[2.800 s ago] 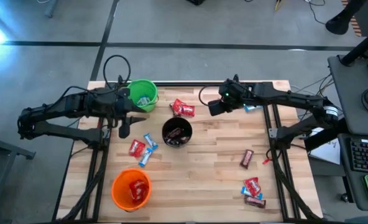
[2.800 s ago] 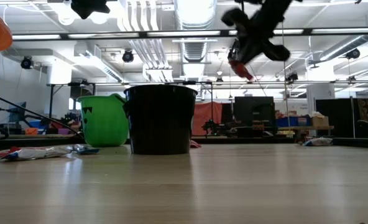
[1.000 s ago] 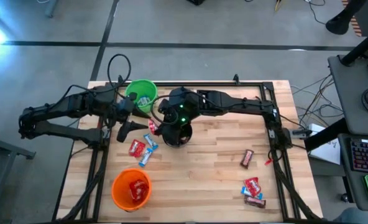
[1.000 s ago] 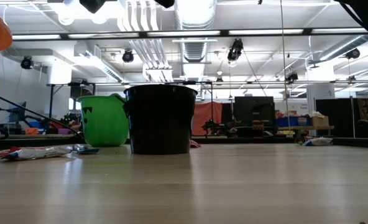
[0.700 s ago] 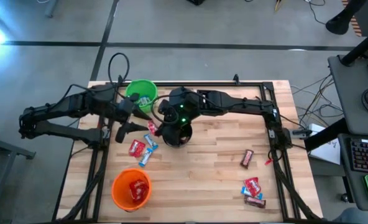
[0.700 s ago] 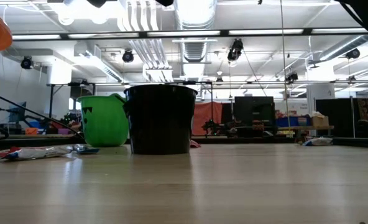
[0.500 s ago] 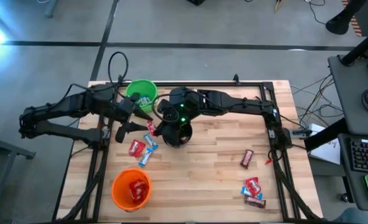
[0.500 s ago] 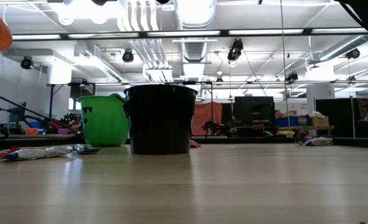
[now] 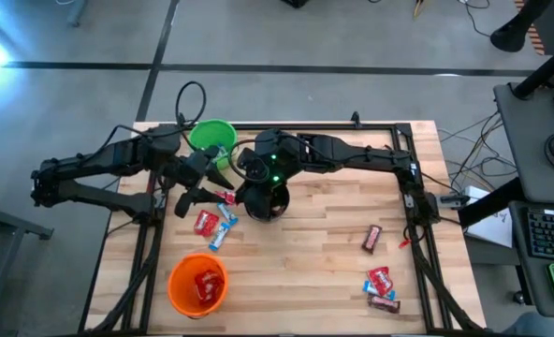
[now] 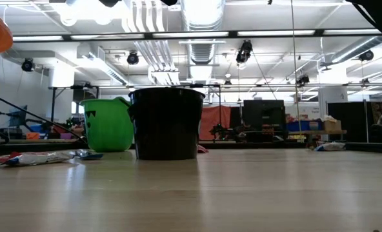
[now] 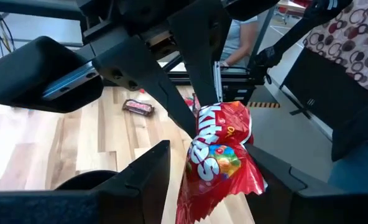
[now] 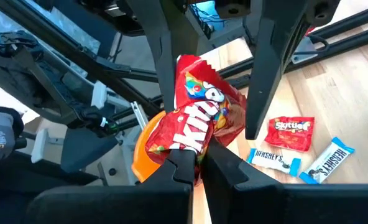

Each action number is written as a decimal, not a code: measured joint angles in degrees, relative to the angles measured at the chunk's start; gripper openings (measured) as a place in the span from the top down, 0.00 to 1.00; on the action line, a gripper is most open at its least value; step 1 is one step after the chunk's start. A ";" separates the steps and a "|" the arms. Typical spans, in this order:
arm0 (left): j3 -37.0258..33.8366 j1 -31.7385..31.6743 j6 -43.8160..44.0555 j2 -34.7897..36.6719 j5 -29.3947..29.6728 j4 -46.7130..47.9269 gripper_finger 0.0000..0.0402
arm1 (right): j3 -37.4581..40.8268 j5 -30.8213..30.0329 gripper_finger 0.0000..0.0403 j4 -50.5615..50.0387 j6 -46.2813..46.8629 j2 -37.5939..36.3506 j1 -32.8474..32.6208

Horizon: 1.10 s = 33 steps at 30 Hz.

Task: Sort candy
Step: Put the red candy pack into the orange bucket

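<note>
Wooden table [image 9: 324, 234] hosted mid-air handover above black cup [image 9: 266, 200]. Right gripper [image 12: 195, 163] pinched red Skittles pack [image 12: 197, 118] at one end; left gripper [image 11: 218, 180] spread wide around it, apparently ready to take it toward orange cup [image 9: 198, 284]. More candy lay scattered.

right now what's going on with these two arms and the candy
It looks like a handover in the middle of sorting. The right gripper is shut on a red Skittles packet, held in the air near the black cup. The left gripper is open, one finger on each side of the packet, not yet closed on it. The orange cup holds red candy, and more bars lie loose on the table.
</note>
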<state>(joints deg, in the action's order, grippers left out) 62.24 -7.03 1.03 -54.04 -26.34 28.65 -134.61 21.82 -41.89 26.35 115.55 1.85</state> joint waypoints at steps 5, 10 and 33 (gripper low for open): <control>0.00 0.00 -1.22 0.11 0.01 0.08 0.66 | 0.00 -0.34 0.98 0.04 -0.02 0.00 0.06; 0.00 0.00 -2.30 0.28 0.04 0.26 0.90 | 0.02 -0.26 0.98 -0.09 -0.02 0.00 0.31; 0.04 0.00 -3.10 1.36 0.33 2.18 1.00 | 0.07 -3.29 0.76 0.35 -4.02 0.00 0.58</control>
<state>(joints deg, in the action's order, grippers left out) 62.28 -7.03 -2.07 -52.69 -26.01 30.83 -134.54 18.53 -41.54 22.33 115.55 2.43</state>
